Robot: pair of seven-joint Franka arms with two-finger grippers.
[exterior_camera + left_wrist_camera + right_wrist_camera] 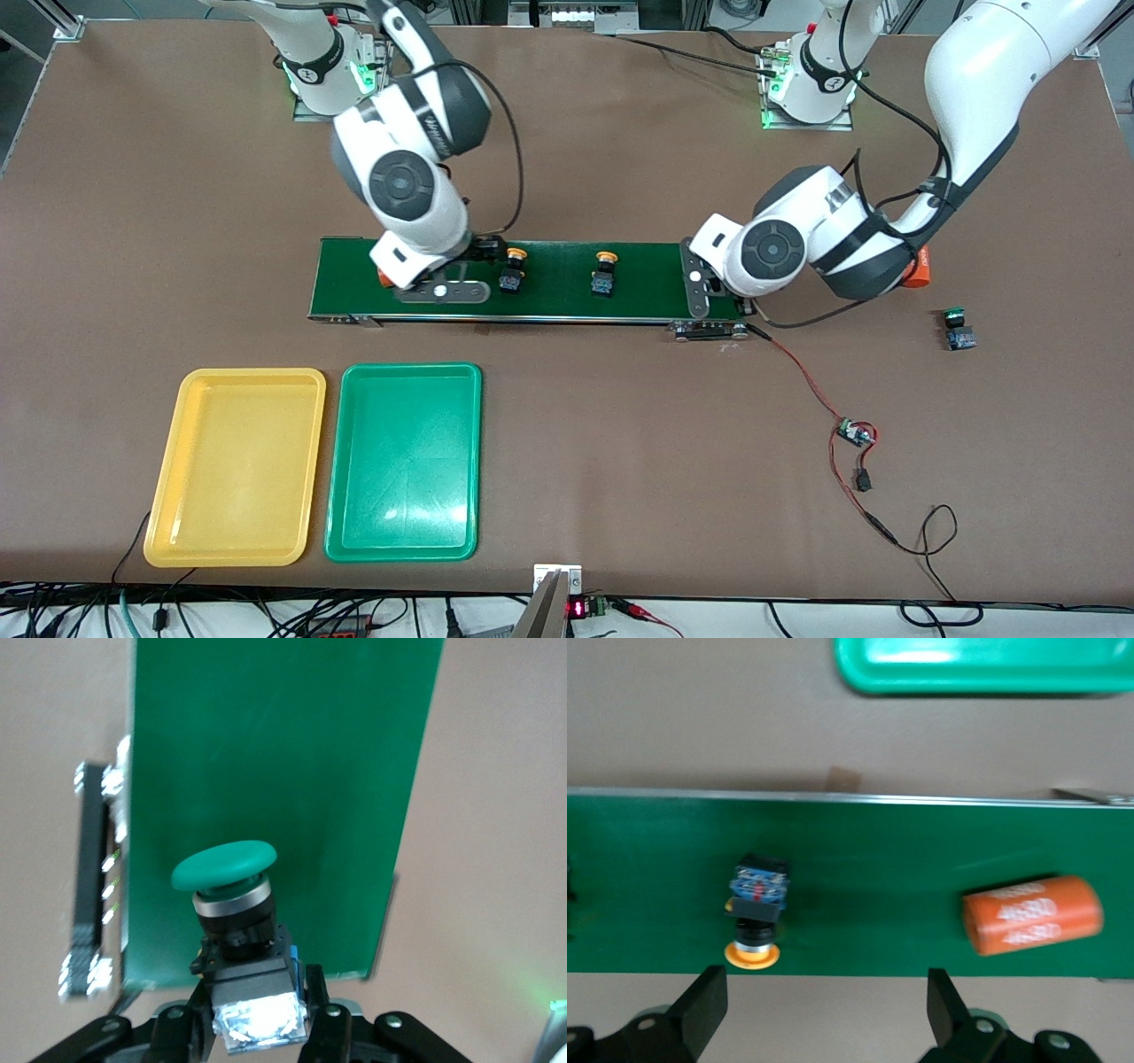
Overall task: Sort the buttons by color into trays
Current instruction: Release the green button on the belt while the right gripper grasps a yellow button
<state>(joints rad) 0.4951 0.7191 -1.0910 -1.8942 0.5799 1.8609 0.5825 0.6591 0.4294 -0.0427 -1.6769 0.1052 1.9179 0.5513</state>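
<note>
While the left arm bends low from its base at the bench's top edge, its elbow swung out toward its own end of the bench, the left gripper (259,1028) hangs over the conveyor belt (567,282) at the end nearest that arm. In the left wrist view its jaws are pinching the black-and-blue body of a green-capped button (232,904), cap tilted over the belt's end. The right arm folds down steeply from its base, wrist pointing at the belt's other end, and the right gripper (824,1001) hovers there with its jaws spread wide, nothing between them; a yellow-capped button (512,270) lies on the belt just beside it. A second yellow-capped button (605,273) lies tipped on the belt around its middle. A second green-capped button (958,329) sits on the bare bench top toward the left arm's end, well apart from the belt. An orange cylinder (1032,914) with white print lies on the belt by the right gripper, mostly hidden in the front view; another orange shape (920,268) peeks from under the left arm, probably a second cylinder. The yellow tray (168,496) and the green tray (341,470) lie side by side near the bench's bottom edge, toward the right arm's corner, the yellow one outermost
</note>
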